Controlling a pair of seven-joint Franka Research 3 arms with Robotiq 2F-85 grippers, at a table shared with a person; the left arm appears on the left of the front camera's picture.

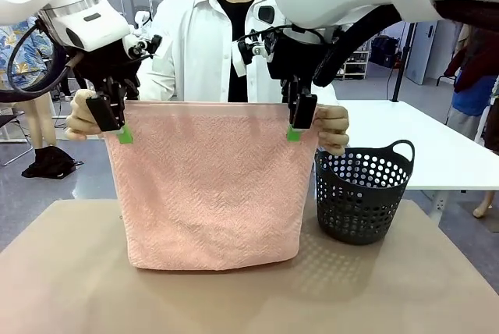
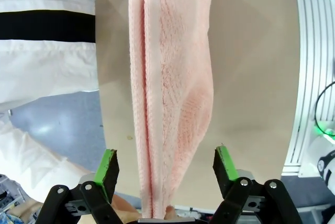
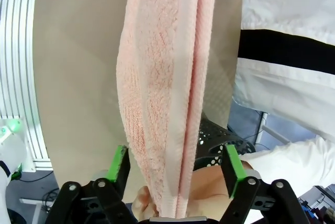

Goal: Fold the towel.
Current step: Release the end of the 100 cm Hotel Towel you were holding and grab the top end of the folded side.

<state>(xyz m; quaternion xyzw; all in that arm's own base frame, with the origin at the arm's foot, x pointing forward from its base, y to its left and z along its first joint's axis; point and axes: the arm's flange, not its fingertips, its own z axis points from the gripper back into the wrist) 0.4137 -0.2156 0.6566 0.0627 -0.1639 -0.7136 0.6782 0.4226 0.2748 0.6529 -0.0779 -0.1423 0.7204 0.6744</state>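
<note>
Where the towel (image 1: 210,186) hangs: upright over the counter (image 1: 70,287), about midway between its left and right edges. The lower edge looks to rest on the surface, nearer the far edge than the near one.
towel form: salmon pink with a faint zigzag weave. It is doubled, two layers lying face to face in both wrist views. The top edge is level and stretched between the two corners.
person: stands at the far edge in a white coat over a dark top, holding the towel up by its top corners.
left-corner hand (image 1: 80,119): grips the top corner on the robot's left, just outside the left arm's fingers.
right-corner hand (image 1: 334,127): grips the top corner on the robot's right, just outside the right arm's fingers.
left fingers (image 2: 109,167): spread wide, one green pad on either side of the doubled top edge near the left corner. There is a clear gap between each pad and the cloth, so nothing is held.
right fingers (image 3: 119,169): spread wide in the same way, straddling the top edge near the right corner. Both pads are clear of the cloth and nothing is held. Part of the person's hand shows low between them.
basket (image 1: 363,193): dark, perforated, with loop handles. It stands upright on the counter near the far edge, just beside the towel's right side. Whether the two touch cannot be told.
</note>
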